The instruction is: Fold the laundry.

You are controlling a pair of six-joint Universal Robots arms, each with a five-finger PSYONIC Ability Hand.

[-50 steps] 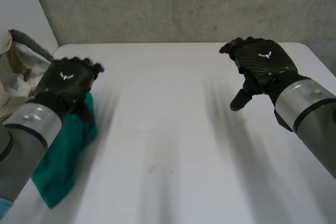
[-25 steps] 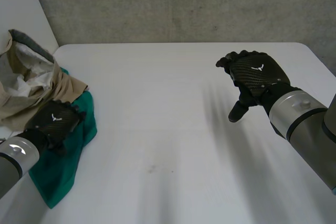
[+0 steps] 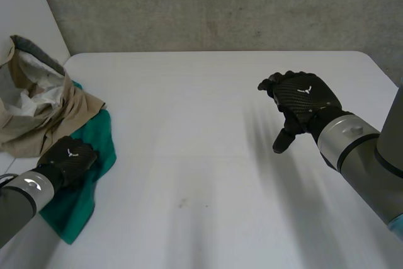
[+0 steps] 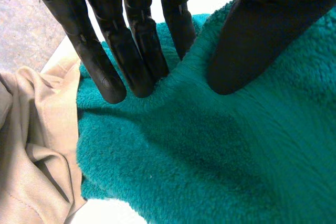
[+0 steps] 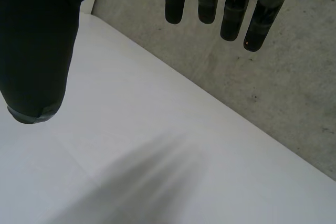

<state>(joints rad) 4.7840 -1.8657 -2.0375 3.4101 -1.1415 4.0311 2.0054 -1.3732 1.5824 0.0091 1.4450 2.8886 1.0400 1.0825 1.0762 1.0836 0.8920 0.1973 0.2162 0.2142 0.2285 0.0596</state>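
The left hand (image 3: 69, 155) is sinking back toward the robot's near left corner of the tabletop (image 3: 201, 124). A second ago it was riding higher and further out over the green towel (image 3: 104, 140); now it is lying low on the cloth. In the left wrist view its fingers (image 4: 142, 51) are reaching nearly straight into the towel (image 4: 220, 156) while the thumb (image 4: 262, 35) is pressing in from the other side. A ridge of terry is rising between them, so the hand is pinching the cloth rather than merely resting on it. The towel's near corner is sitting a little differently than before, which suggests it is being dragged out from beside the beige garment (image 3: 56, 111), whose edge is overlapping the towel's far side. The right hand (image 3: 302, 102) is drifting slightly nearer and lower. It is hovering over bare tabletop with relaxed, spread fingers (image 5: 233, 9) holding nothing. Folding proper is not yet starting; the towel is probably being pulled free for spreading flat.
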